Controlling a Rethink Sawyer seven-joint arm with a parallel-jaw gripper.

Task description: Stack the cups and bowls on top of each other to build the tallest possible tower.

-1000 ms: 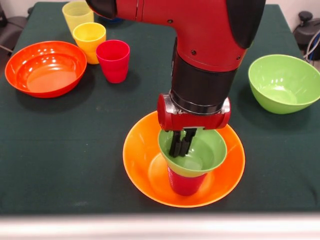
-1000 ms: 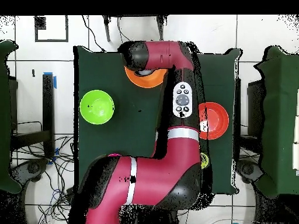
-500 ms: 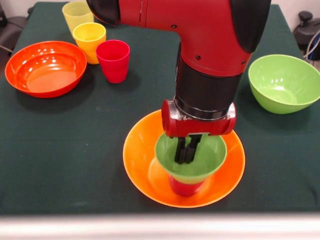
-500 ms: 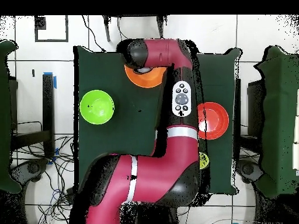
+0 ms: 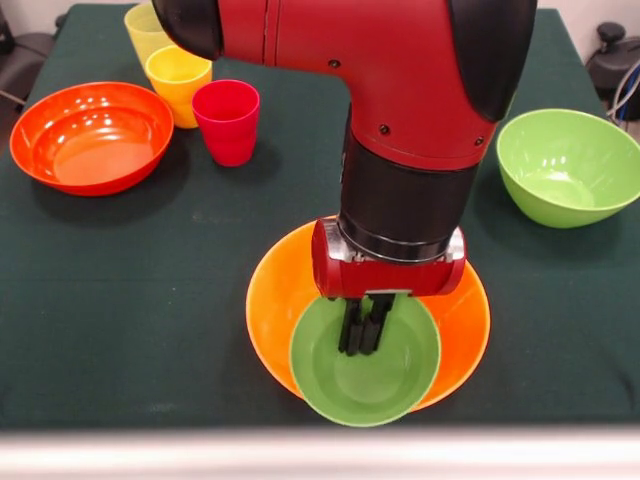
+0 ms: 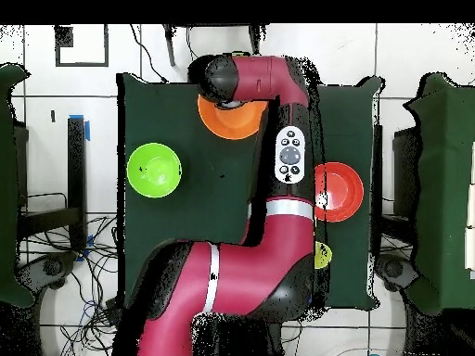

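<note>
The large yellow-orange bowl (image 5: pixel 268 300) stands near the table's front edge; it also shows in the overhead view (image 6: pixel 227 125). The small green bowl (image 5: pixel 365 375) lies inside it, tipped so its mouth faces the camera and resting on the near rim. My gripper (image 5: pixel 362 325) reaches into the green bowl from above, its two black fingers pressed together and holding nothing. Whatever is under the green bowl is hidden. The red-pink cup (image 5: pixel 227 120), yellow-orange cup (image 5: pixel 178 80) and pale yellow cup (image 5: pixel 148 25) stand upright at the back left. The purple cup is out of view.
The wide orange-red bowl (image 5: pixel 90 135) sits at the left and the large green bowl (image 5: pixel 568 165) at the right. In the overhead view the arm covers the gripper and much of the table; the green bowl (image 6: pixel 154 171) and orange-red bowl (image 6: pixel 341 190) show there.
The small green bowl sat level on a red cup inside the orange bowl; it has tipped and slid towards the camera, hiding the red cup. The gripper moved forward with it.
</note>
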